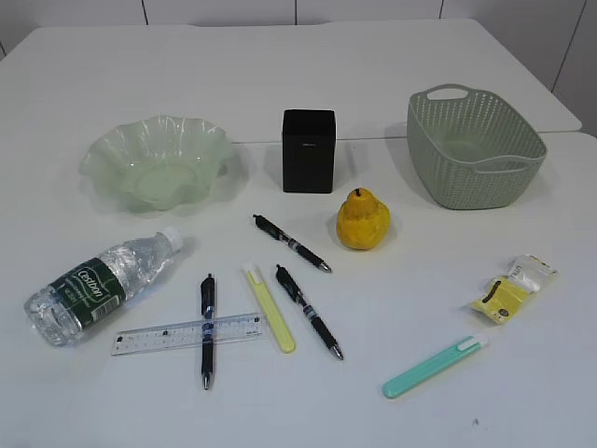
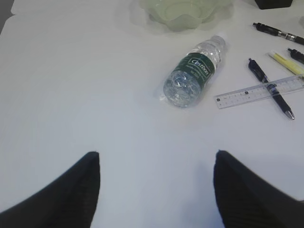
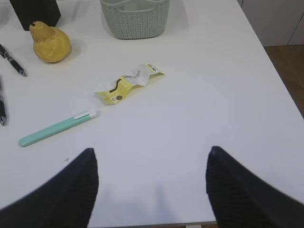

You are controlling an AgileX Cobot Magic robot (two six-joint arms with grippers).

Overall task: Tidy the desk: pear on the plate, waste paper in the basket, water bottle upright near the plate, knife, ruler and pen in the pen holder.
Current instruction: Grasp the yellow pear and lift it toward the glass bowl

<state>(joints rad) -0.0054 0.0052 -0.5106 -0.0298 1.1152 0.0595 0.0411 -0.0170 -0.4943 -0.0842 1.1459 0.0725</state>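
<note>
1. Left gripper (image 2: 154, 164): jaws spread wide, nothing between them, hovering over bare desk (image 2: 71, 95).
2. Water bottle (image 2: 194, 72): lying on its side ahead of the left gripper and a little to its right, well apart, white cap pointing ahead and to the right.
3. Ruler (image 2: 259, 92): flat on the desk just right of the bottle, a dark pen (image 2: 270, 88) lying across it.
4. Right gripper (image 3: 151, 164): jaws spread wide, empty, above the desk's near edge.
5. Waste paper (image 3: 129, 83): ahead of the right gripper, slightly left, apart from it.
6. Mint green knife (image 3: 56, 128): nearer, to the left of the right gripper.
7. Pear (image 3: 50, 42): far left ahead, upright, just in front of the pen holder (image 3: 35, 12).
8. Basket (image 3: 135, 19): farthest ahead, beyond the wrapper.
</note>
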